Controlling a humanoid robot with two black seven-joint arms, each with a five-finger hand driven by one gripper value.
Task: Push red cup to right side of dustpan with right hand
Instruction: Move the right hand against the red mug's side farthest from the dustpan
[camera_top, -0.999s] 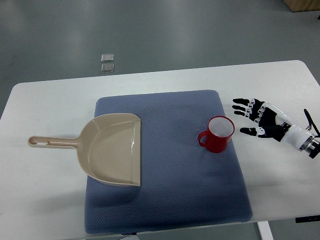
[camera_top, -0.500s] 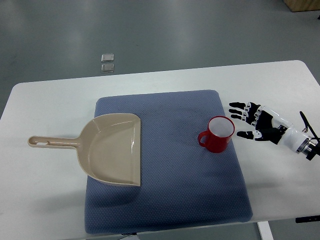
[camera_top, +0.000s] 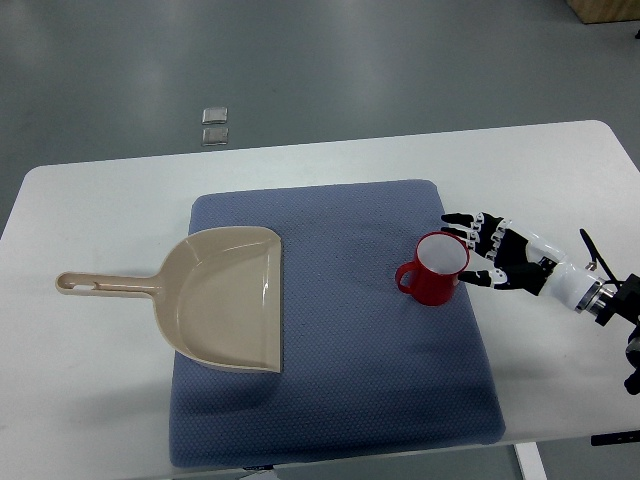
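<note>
A red cup (camera_top: 433, 269) with a white inside stands upright on the right part of the blue mat (camera_top: 340, 340), its handle pointing left. A beige dustpan (camera_top: 222, 297) lies on the mat's left part, its handle reaching left onto the table. My right hand (camera_top: 478, 249) comes in from the right edge with fingers spread, open, its fingertips right at the cup's right rim. Whether they touch the cup I cannot tell. The left hand is out of view.
The white table (camera_top: 90, 400) carries the mat. Bare mat stretches between the dustpan and the cup. Two small clear squares (camera_top: 214, 125) lie on the grey floor beyond the table's far edge.
My right hand has slid left and slightly down, from off the mat to the cup's right rim. The cup and dustpan have not moved.
</note>
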